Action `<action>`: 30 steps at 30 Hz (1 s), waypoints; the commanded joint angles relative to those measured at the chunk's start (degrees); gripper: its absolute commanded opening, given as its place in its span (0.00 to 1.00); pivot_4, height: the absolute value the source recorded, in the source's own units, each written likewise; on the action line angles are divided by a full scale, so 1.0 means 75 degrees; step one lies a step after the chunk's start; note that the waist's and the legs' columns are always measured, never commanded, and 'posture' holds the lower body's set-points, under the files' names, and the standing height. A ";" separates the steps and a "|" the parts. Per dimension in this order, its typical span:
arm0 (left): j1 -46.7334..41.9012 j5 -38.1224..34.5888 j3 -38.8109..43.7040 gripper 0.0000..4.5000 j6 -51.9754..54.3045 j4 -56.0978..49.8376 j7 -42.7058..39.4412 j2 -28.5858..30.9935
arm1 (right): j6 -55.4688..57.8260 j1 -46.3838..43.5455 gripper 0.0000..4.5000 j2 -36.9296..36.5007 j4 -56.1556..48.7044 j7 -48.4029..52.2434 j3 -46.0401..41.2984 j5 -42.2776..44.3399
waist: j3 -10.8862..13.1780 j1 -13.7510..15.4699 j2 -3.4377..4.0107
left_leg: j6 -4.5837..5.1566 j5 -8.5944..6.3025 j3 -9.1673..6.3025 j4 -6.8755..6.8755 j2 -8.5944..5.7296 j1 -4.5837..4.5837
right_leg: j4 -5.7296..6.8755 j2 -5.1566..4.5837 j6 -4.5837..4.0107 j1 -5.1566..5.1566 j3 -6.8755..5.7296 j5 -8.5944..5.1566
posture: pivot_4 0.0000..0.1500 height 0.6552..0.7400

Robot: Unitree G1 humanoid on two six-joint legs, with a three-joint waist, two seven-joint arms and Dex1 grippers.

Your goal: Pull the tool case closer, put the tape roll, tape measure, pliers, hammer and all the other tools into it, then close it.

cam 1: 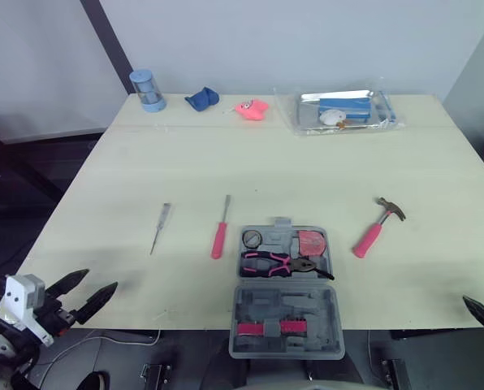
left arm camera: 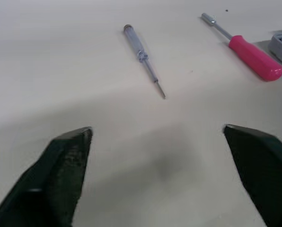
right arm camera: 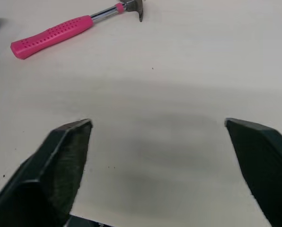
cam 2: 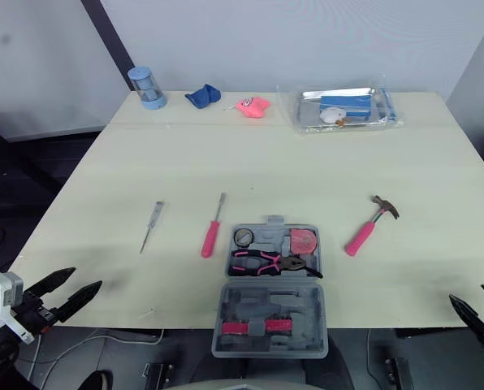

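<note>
hammer (cam 1: pixel 378 227): ahead-left of right end effector (right arm camera: pixel 156 123), long axis diagonal, grip end nearer; right arm closer
right end effector: spread wide, empty
left end effector (cam 1: pixel 101 279): spread wide, empty

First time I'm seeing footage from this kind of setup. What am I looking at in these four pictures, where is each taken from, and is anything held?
This is a two-armed humanoid robot at a table. The two wide pictures come from a stereo camera on its head, looking down; the two close ones come from cameras on its wrists, looking along the black fingers. The left end effector and the right end effector hover at the near edge, both open and holding nothing. An open grey tool case lies there with pliers in it. Outside it lie a hammer to its right, and a pink-handled screwdriver and a thin grey screwdriver to its left.
</note>
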 commanded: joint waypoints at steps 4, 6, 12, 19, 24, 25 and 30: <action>0.0094 0.0375 -0.0715 1.00 -0.0353 -0.1183 -0.0569 0.0090 | 0.0402 0.0012 1.00 -0.0273 -0.1838 -0.0148 0.0607 -0.0348 | -0.0001 -0.0003 0.0001 | 0.0000 0.0000 0.0004 0.0000 0.0001 0.0003 | 0.0000 0.0000 0.0002 0.0000 0.0004 0.0000 | 1.00 1.00; 0.0058 0.0466 -0.1122 1.00 -0.0293 -0.1671 -0.0721 0.0094 | 0.0743 -0.0031 1.00 -0.0406 -0.2471 -0.0184 0.1004 -0.0482 | -0.0001 0.0007 0.0001 | 0.0000 0.0000 0.0006 0.0000 0.0002 0.0004 | 0.0000 0.0000 0.0002 0.0000 0.0006 0.0001 | 1.00 1.00; -0.0478 0.0990 -0.2372 1.00 -0.0374 -0.2404 -0.1140 0.0232 | 0.1354 -0.0610 1.00 -0.0789 -0.3591 -0.0141 0.2184 -0.0833 | 0.0000 0.0016 0.0001 | 0.0000 0.0000 0.0003 0.0000 0.0002 -0.0001 | -0.0003 0.0000 0.0002 0.0001 0.0004 0.0002 | 1.00 1.00; -0.1583 0.1679 -0.3595 0.36 -0.0777 -0.1976 -0.1589 0.0192 | 0.0985 -0.1808 0.34 -0.1003 -0.3494 0.0375 0.3966 -0.1873 | 0.0001 0.0005 0.0001 | 0.0000 0.0000 0.0003 -0.0001 0.0001 -0.0006 | -0.0018 0.0000 0.0008 -0.0001 0.0001 0.0006 | 1.00 1.00; -0.2066 0.1908 -0.4263 0.02 -0.0887 -0.1778 -0.1845 0.0124 | 0.0802 -0.2423 0.00 -0.0899 -0.3209 0.0547 0.4852 -0.2348 | 0.0001 0.0012 0.0001 | 0.0000 0.0000 0.0001 -0.0001 0.0001 -0.0013 | -0.0019 0.0001 0.0008 -0.0003 0.0000 0.0007 | 1.00 1.00; -0.2139 0.1949 -0.4393 0.02 -0.0888 -0.1759 -0.1877 0.0106 | 0.0780 -0.2525 0.00 -0.0890 -0.3140 0.0573 0.5044 -0.2474 | 0.0002 0.0012 0.0001 | 0.0000 0.0000 -0.0002 -0.0001 0.0000 -0.0015 | -0.0019 0.0001 0.0008 -0.0004 -0.0002 0.0007 | 1.00 1.00; -0.2453 0.2193 -0.4843 0.02 -0.1024 -0.1513 -0.1830 -0.0033 | 0.0538 -0.2932 0.00 -0.0692 -0.2647 0.0536 0.5608 -0.2860 | 0.0002 0.0012 0.0001 | 0.0000 0.0000 -0.0006 -0.0001 0.0000 -0.0015 | -0.0020 0.0001 0.0008 -0.0003 -0.0006 0.0007 | 1.00 1.00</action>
